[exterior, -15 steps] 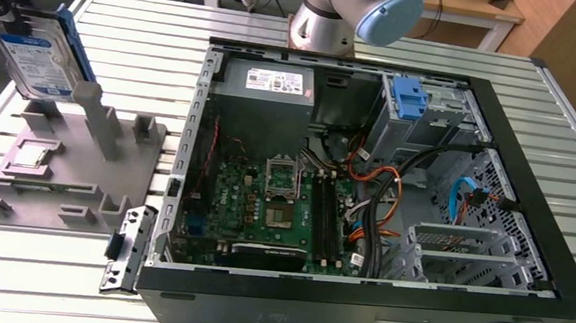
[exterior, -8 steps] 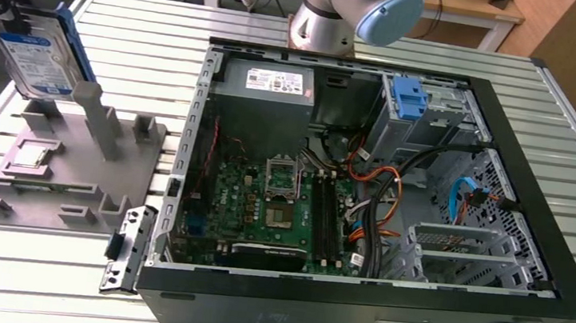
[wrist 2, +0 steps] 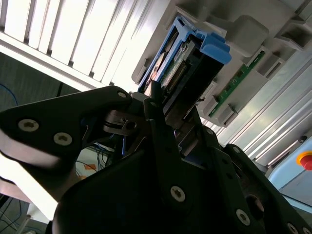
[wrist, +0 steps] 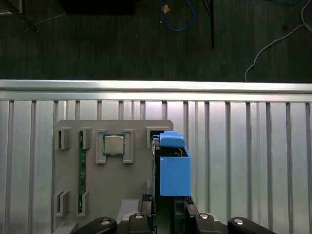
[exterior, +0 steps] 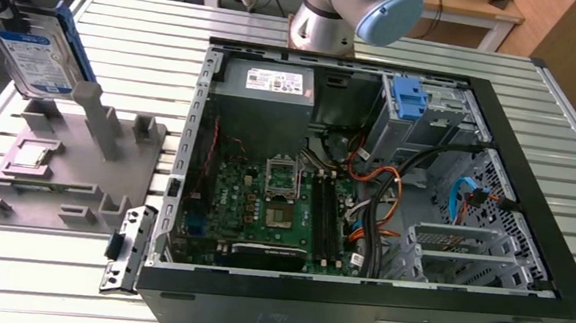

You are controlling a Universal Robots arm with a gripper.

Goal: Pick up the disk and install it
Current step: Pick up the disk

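Open computer case (exterior: 358,314) on slatted table (exterior: 29,279), grey fixture (exterior: 72,175) beside — holding processor chip (wrist: 113,145)

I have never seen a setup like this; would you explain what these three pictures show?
One robot arm works on a slatted metal table. The exterior view looks on from off the arm; both wrist views come from cameras riding on it, looking along its end effector. On the table lie an open computer case and a grey holder with a processor chip. The disk, a drive in a blue frame, is held upright above the holder, with the end effector at its upper end.
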